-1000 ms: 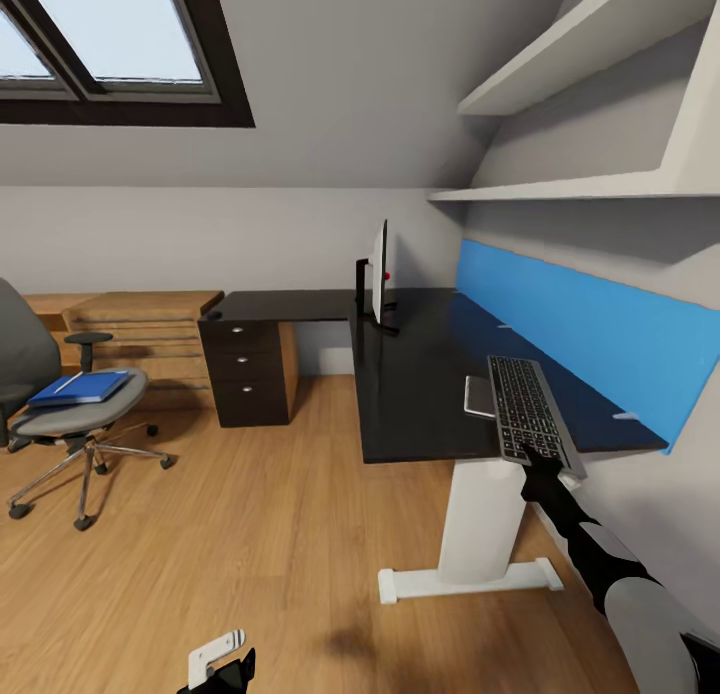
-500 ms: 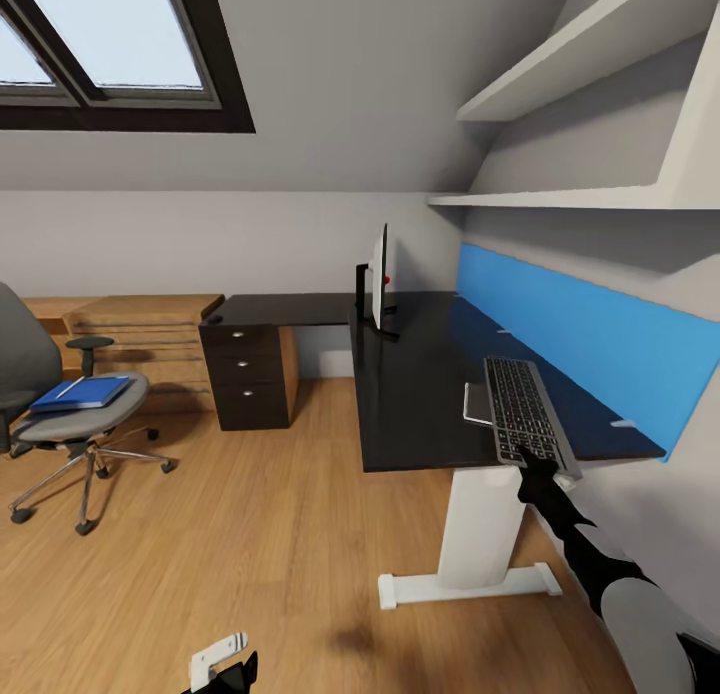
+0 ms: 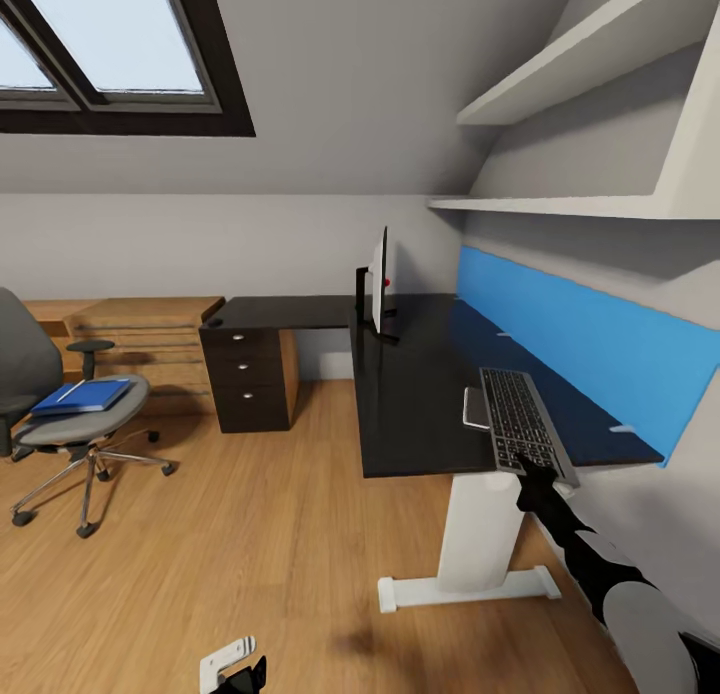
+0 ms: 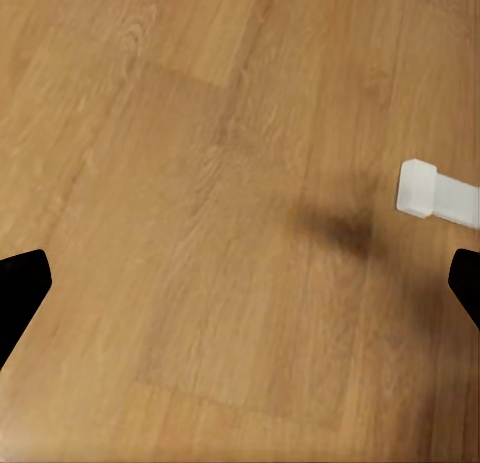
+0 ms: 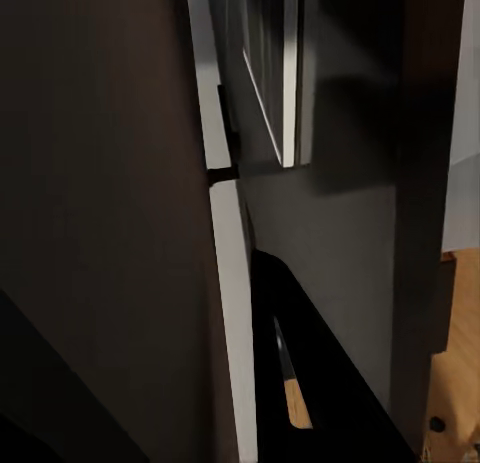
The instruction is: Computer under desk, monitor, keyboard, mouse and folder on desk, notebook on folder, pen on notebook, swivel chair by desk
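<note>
Head view: the right gripper (image 3: 538, 469) is clenched on the near end of the keyboard (image 3: 519, 422), which lies flat on the black table (image 3: 420, 384) close to its front corner, beside the blue wall panel (image 3: 590, 339). Compared with a second ago, the keyboard has slid a little further onto the table and toward the monitor (image 3: 380, 274); part of that shift may be camera motion, since the whole picture has moved slightly. A small pale flat item (image 3: 474, 408) sits just beside the keyboard, partly under its edge; too small to identify.

The monitor stands edge-on at the far part of the table, well apart from the keyboard. Judgement: the keyboard is on the table, but "next to the monitor" looks unmet; it needs pushing further in.

Swivel chair (image 3: 60, 414) stands out on the wooden floor (image 3: 250, 534), away from the table. The blue folder (image 3: 80, 395) lies on its seat with something thin and white on top, possibly the pen. Folder, notebook, pen and chair steps remain open.

Left wrist view: two dark fingertips (image 4: 20, 288) spread wide over bare floor, so the left gripper (image 4: 240, 283) is released and empty; the white table foot (image 4: 435, 193) is near.

Right wrist view: dark surfaces close up, little readable.
</note>
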Motion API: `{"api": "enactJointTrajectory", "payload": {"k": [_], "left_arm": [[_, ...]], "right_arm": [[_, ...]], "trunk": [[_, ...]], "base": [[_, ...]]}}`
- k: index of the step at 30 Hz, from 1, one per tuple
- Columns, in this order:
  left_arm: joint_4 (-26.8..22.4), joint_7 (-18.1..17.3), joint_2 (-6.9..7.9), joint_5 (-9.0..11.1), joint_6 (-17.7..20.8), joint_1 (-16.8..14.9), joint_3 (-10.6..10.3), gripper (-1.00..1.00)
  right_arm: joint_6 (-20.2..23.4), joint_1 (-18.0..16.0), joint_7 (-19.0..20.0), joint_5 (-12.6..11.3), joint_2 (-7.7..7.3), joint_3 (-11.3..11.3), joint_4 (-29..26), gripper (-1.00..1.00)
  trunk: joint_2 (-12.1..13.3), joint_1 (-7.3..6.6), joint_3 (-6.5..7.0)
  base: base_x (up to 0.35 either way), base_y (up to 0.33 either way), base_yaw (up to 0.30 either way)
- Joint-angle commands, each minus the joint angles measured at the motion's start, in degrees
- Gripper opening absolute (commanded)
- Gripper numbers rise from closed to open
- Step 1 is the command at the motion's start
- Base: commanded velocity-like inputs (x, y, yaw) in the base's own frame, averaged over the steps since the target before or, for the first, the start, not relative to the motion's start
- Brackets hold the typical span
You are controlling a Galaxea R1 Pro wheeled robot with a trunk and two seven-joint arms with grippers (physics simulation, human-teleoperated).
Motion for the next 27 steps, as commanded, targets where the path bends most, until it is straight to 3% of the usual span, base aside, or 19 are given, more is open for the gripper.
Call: {"api": "enactJointTrajectory", "payload": {"k": [1,27], "left_arm": [[0.0,0.1,-0.03,0.4,-0.1,0.0,0.0,1.00],[0.0,0.2,-0.09,0.4,-0.1,0.0,0.0,1.00]], "right_arm": [[0.5,0.0,0.0,-0.3,-0.01,-0.3,0.1,-1.00],[0.5,0.0,0.6,-0.5,0.05,-0.3,0.4,-1.00]], "trunk": [[0.4,-0.23,0.13],[10.8,-5.94,4.79]], "base": [[0.000,0.000,0.000],[0.000,0.000,0.000]]}}
